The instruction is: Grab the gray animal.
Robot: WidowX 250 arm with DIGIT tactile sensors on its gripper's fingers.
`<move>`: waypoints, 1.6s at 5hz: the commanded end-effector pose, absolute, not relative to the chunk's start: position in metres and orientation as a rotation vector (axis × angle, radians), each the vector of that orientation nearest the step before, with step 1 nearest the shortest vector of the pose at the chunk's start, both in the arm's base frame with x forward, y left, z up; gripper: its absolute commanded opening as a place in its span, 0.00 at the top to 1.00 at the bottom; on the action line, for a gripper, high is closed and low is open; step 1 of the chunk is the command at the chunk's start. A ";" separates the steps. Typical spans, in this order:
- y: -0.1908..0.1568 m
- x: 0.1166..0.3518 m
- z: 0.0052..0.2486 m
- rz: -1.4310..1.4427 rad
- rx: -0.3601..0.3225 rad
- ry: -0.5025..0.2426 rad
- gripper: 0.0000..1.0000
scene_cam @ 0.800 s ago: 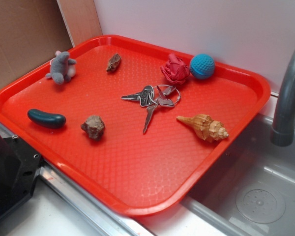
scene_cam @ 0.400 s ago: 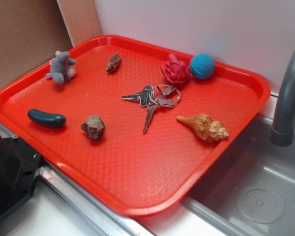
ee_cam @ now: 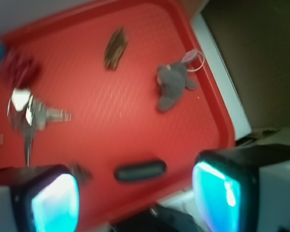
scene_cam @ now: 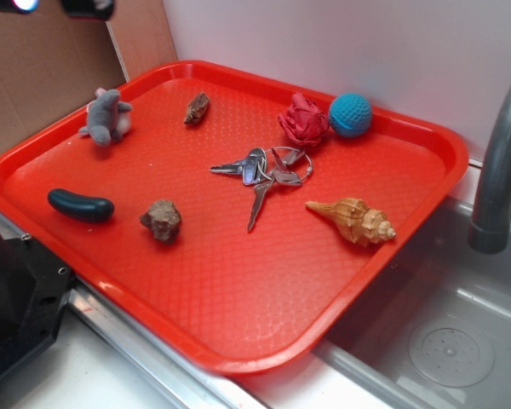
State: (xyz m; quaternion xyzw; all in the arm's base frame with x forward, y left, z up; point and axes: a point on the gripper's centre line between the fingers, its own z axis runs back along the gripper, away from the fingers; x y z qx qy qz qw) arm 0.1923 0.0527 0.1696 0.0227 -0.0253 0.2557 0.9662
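Wrist view: small fuzzy gray plush mouse (ee_cam: 173,86) seen on red plastic tray (ee_cam: 135,125).
Gripper (ee_cam: 135,198) fingers are spread; it should be centred above the mouse before descending.

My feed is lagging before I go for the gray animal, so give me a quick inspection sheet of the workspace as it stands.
Surface: red tray, textured, lying partly over a sink edge.
Job's things: gray animal in the tray's far left corner, free, nothing touching it.
Clutter: dark green bean-shaped thing, brown rock, keys, tan shell, red crumpled ball, blue ball, small brown piece.
Grippers: gripper high above the tray's near left edge, jaws apart, empty.
Cables: nothing seen.
Surroundings: gray faucet and sink on the right, white wall behind, cardboard at the left.
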 end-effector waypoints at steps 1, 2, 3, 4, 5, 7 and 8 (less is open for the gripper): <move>0.101 0.207 0.140 0.967 0.092 -0.087 0.00; 0.113 0.205 0.122 1.088 0.050 -0.168 0.00; 0.130 0.207 0.104 1.130 0.072 -0.186 0.00; 0.139 0.207 0.082 1.108 0.053 -0.154 0.00; 0.144 0.207 0.055 1.092 0.103 -0.094 0.00; 0.151 0.174 0.028 1.058 0.164 -0.024 1.00; 0.151 0.154 0.045 0.979 0.174 -0.055 1.00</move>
